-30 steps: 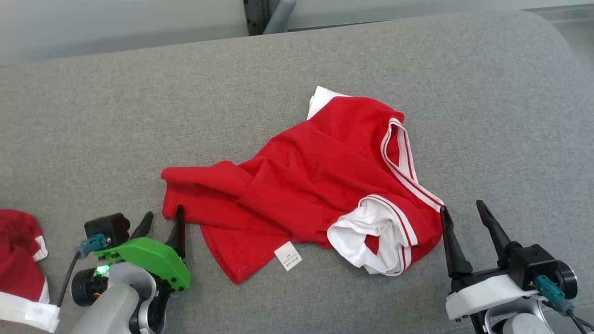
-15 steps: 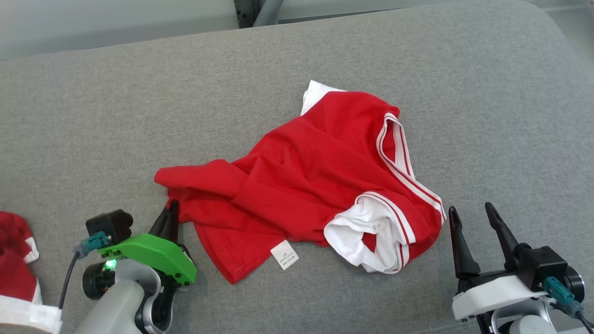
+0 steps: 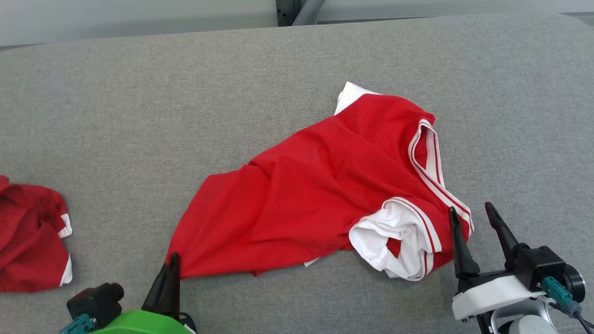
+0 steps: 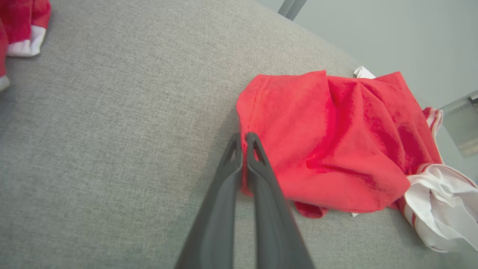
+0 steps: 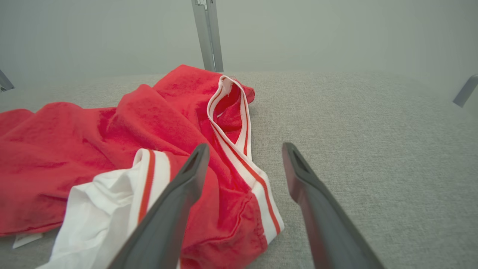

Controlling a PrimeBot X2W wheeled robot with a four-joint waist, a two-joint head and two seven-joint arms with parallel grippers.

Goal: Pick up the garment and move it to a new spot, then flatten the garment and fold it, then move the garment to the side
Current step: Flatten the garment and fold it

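Nearby: second red garment [image 3: 32,241], far left, on grey woven cushion [image 3: 139,116].
Left gripper [image 3: 173,260]: clamped on red T-shirt [image 3: 315,195] hem.
Right gripper [image 3: 469,207]: jaws apart.

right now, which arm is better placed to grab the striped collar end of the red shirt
Right. The right hand is open astride the striped collar of the shirt. The left hand is shut on the plain hem corner at the opposite end.

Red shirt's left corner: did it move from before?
Yes. Against the other red-and-white garment on the grey cushion, the corner of the red white-trimmed shirt, pinched in the shut left end effector, came nearer the robot, unfolding.
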